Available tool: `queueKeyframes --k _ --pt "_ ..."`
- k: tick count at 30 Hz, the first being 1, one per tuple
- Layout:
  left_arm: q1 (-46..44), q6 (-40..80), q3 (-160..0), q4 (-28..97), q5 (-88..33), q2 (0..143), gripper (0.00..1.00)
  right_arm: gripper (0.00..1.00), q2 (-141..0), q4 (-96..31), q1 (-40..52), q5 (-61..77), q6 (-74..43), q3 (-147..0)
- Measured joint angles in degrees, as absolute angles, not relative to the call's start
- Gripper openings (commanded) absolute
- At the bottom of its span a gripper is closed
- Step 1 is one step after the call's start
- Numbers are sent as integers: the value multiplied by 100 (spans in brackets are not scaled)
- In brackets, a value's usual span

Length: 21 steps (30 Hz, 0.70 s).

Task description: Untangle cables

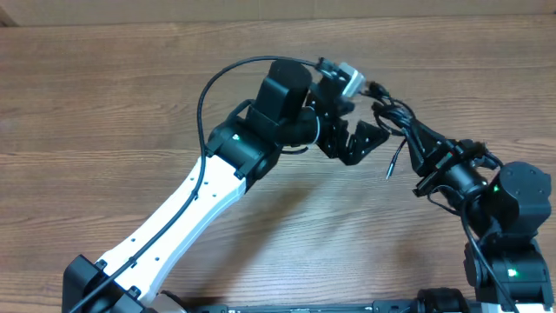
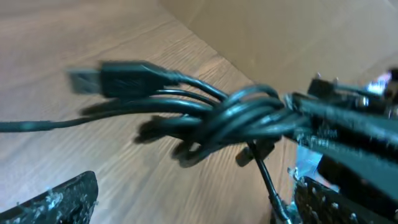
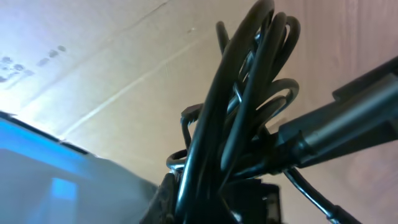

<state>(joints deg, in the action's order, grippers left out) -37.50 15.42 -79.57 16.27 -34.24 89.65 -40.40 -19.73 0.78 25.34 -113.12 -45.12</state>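
The cables (image 1: 401,120) are a tangled bundle of thin black cords held above the wooden table. My right gripper (image 1: 432,163) is shut on one end of the bundle; in the right wrist view the cords (image 3: 249,93) rise out of its jaws (image 3: 217,196). My left gripper (image 1: 352,139) is open, just left of the bundle. In the left wrist view the knot (image 2: 236,118) hangs above the open fingers (image 2: 193,208), with a USB plug (image 2: 121,78) sticking out to the left. One thin cord (image 2: 266,177) drops beside the right finger. A small plug (image 1: 391,169) dangles below the bundle.
The wooden table (image 1: 113,113) lies under both arms. The left arm's own thicker black cable (image 1: 208,87) loops over its white link. A cardboard wall (image 2: 292,31) stands behind the table and also shows in the right wrist view (image 3: 112,81).
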Motion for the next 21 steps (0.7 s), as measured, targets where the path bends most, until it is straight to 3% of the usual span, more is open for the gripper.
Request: queueKeyframes --k 1,8,10,14,17,21 --pt "-3780 1221 -7957 1553 -3422 8965 93 4 -4040 -1809 78 2617 -11590 -4512" --pt "-3787 414 -7957 1280 -3420 8962 86 4 -4040 -1754 78 2978 -11592 -4512" --pt "-3787 360 -7957 1208 -3420 8962 80 4 -4040 -1667 78 3144 -11592 -4512" --pt "-3785 270 -7957 1214 -3395 8962 51 4 -4040 -1551 78 3319 -11592 -4512" --pt "-3780 255 -7957 1219 -3363 8962 40 4 -4040 -1538 73 3354 -11592 -4512" --pt "-3780 204 -7957 1243 -3361 8962 7 6 -4040 -1498 56 3343 -11594 -4512"
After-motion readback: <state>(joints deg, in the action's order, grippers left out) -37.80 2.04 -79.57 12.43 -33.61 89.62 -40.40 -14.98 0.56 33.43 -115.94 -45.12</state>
